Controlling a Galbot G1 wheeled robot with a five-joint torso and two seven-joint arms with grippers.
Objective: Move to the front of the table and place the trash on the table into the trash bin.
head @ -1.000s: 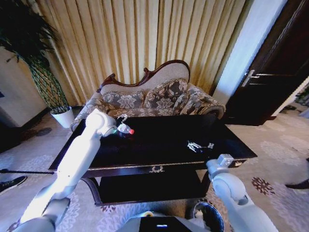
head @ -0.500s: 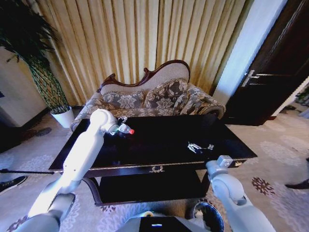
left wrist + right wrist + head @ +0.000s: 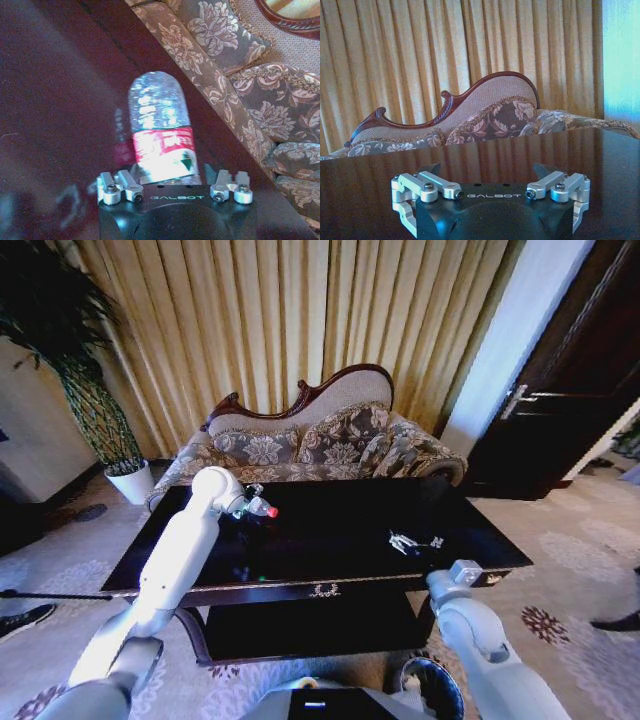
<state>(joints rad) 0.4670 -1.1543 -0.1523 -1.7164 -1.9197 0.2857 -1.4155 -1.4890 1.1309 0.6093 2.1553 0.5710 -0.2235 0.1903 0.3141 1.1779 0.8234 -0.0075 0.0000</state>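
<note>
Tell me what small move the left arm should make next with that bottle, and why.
Probably ease the left gripper a little further onto the bottle and close. In the left wrist view the bottle lies on the table between open jaws, not yet pinched. The right gripper waits open at the table's front edge.

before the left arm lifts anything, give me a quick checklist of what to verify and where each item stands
1. Left claw lined up on the bottle: ok, in the left wrist view the bottle sits centred between its linkages.
2. Grip on the bottle closed: cannot tell, the fingertips are hard to make out.
3. Bottle on the table, cap on: ok.
4. Paper scraps still to collect: ok, none seen on the table.
5. Trash bin within reach: ok, it stands on the floor by the right arm.
6. Right claw out of the way: ok, low at the table's front edge, holding nothing.
</note>
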